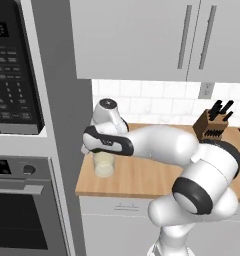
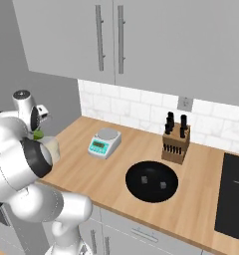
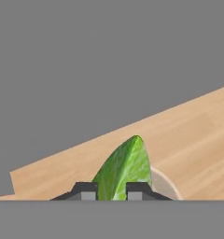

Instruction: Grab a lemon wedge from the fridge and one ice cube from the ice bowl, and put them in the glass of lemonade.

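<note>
I have the jaws pinching the lemon wedge: in the hand view the green-yellow piece stands up between the two dark tips, gripped at its broad base with its point sticking out ahead. From the right base view I catch a sliver of the wedge's green beside the hand, just above the glass of lemonade. The left base view puts the glass on the wooden countertop near its left end, close to the grey panel beside the oven column, with the forearm crossing just above it. A pale curved rim shows under the wedge in the hand view, which I take to be the glass.

I judge the wedge to be light, soft and wet, so likely slippery; the hold at the thick end seems right, since the thin tip would squash or slide out. The glass is fragile and easy to tip, so I'd want the hand centred over it before releasing. The ice step seems not yet done.
</note>
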Controlling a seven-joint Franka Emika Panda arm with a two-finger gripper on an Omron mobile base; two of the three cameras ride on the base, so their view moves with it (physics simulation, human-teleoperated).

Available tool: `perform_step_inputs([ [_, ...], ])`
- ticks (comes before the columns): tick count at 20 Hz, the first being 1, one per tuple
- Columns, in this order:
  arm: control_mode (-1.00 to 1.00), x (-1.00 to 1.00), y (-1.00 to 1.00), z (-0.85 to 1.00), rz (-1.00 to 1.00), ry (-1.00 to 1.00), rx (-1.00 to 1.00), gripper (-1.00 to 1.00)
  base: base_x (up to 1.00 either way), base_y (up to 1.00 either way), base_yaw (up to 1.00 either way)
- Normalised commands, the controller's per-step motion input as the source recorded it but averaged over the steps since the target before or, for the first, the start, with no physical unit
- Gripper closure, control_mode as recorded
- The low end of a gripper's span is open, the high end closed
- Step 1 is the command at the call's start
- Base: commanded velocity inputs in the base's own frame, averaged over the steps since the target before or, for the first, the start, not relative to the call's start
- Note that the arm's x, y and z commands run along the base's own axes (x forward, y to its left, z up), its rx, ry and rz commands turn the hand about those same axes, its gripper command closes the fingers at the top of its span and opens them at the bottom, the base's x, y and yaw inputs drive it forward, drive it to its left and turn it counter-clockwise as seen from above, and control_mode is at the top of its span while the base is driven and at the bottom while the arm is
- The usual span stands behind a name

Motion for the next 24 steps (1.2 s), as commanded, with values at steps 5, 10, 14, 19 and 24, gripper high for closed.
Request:
perform_step_inputs([
  [5, -1.00, 0.00, -0.12, 0.00, 0.00, 0.00, 0.00, 1.00, 0.00, 0.00, 0.00],
  [10, -1.00, 0.00, -0.15, 0.00, -0.01, 0.00, 0.00, 1.00, 0.00, 0.00, 0.00],
  [14, -1.00, 0.00, 0.00, 0.00, 0.00, 0.00, 0.00, 1.00, 0.00, 0.00, 0.00],
  [19, -1.00, 0.00, 0.00, 0.00, 0.00, 0.00, 0.00, 1.00, 0.00, 0.00, 0.00],
  [24, -1.00, 0.00, 0.00, 0.00, 0.00, 0.00, 0.00, -1.00, 0.00, 0.00, 0.00],
])
